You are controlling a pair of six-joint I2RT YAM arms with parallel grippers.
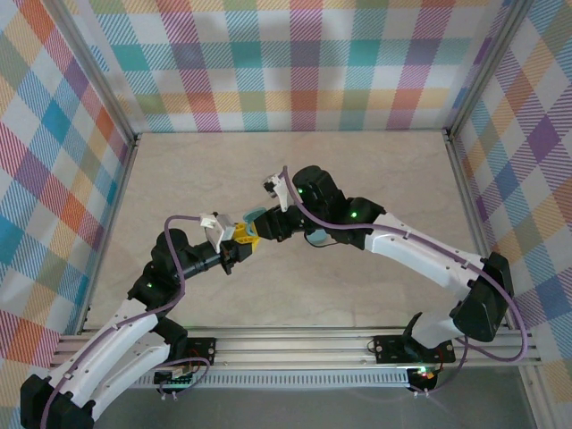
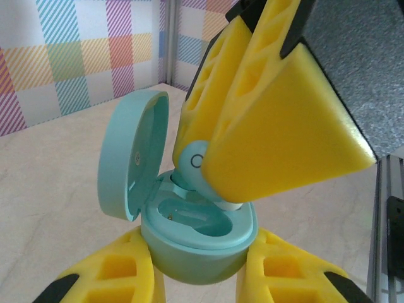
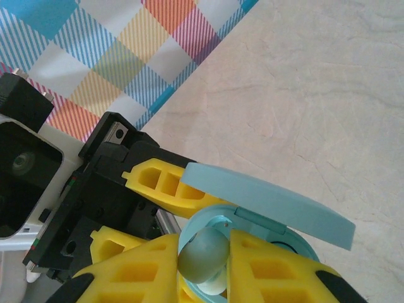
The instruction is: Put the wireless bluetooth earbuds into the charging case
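so the earbud [image 2: 194,161] is pinched in the right claw [image 3: 203,268], sitting just above the open case [image 2: 208,249] and right over one well; can't tell if its tip is touching inside yet. The case is teal, with the lid [image 2: 129,161] flipped up on the left in the left wrist view. The left claw [image 2: 199,278] is clamped on the case body from both sides, around the middle of the table [image 1: 357,179], where the two arms meet
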